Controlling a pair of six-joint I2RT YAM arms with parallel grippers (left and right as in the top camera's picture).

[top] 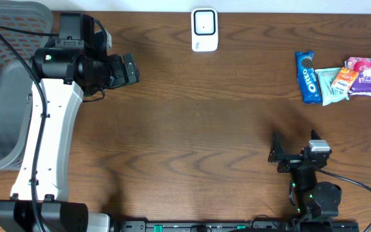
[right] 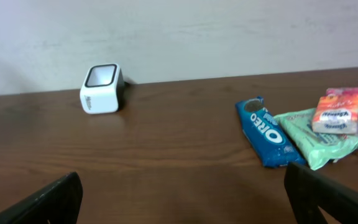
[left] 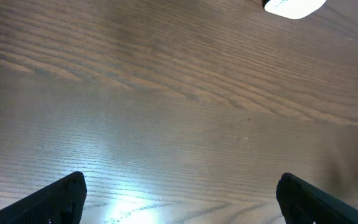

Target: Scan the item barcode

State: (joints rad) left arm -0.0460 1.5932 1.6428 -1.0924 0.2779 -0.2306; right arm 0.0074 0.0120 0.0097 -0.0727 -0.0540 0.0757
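Left claw (top: 131, 68) hangs spread wide and empty over the dark wood-grain surface (top: 192, 122), with a grey plastic basket (top: 5, 77) beside its arm. A white scanner (top: 205, 29) stands at the far edge below a pale wall (right: 229, 31). Right claw (top: 277, 154), equally wide and empty, sits near the front. At far right lies a blue Oreo pack (top: 307, 77) beside overlapping green (top: 329, 87), orange (top: 344, 78) and purple (top: 370, 77) packets.

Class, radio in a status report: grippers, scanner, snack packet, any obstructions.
Left gripper open, empty; right gripper open, empty. Blue Oreo packet lying untouched, right side. White box-shaped scanner at far edge. Nothing between them.
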